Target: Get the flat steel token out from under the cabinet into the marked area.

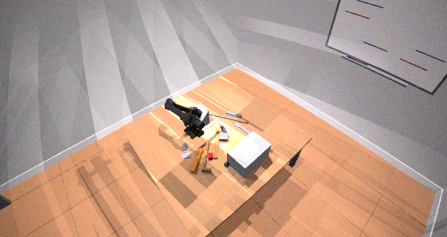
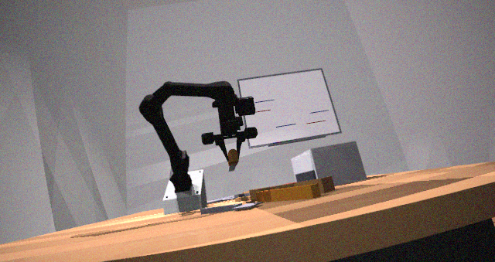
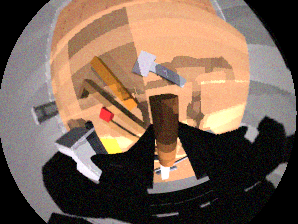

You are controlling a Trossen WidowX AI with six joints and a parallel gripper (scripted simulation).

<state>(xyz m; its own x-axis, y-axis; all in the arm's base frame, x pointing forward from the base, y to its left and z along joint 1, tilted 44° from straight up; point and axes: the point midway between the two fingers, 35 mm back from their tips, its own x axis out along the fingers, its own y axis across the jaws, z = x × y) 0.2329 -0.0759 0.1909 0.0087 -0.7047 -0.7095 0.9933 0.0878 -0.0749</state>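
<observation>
gripper [image 2: 231,154] clamped on brown stick [image 3: 164,123], high above table [image 2: 348,216] | cabinet [image 1: 248,153] at 4 o'clock of gripper, top view

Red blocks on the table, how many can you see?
1. The red block lies among the wooden sticks, left of the cabinet in the top view. Others may be hidden behind the cabinet or the arm.

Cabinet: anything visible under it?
Nothing shows under the cabinet but a dark strip at its base. No token is visible; the cabinet body covers the gap.
</observation>
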